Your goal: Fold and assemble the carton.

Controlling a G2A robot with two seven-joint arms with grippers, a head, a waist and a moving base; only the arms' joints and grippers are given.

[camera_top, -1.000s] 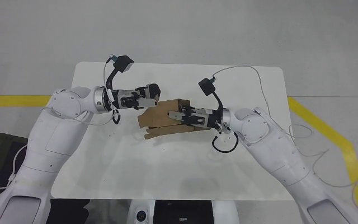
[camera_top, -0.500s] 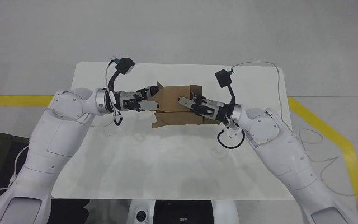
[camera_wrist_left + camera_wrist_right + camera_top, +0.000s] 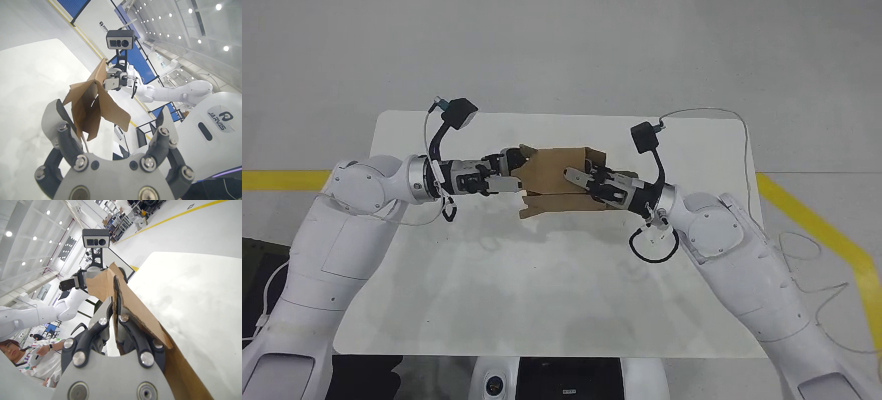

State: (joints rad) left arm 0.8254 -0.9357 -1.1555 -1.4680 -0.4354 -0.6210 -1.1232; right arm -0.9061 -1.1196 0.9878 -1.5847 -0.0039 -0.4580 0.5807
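Carton (image 3: 557,180) position has changed: a second ago it sagged flatter and nearer us over the middle of the table (image 3: 542,300); now it is held off the surface, farther back and squarer, so we judge the opening-up begun, with flaps not yet folded. Our right gripper (image 3: 114,303) pinches one panel at its right end; our left gripper (image 3: 110,113) stands at the left end, jaws spread, one finger (image 3: 62,117) just beside a flap, touching or not we cannot tell. Nearside, the table gives us broad open room; beyond the carton the far edge sits closer, leaving less margin.
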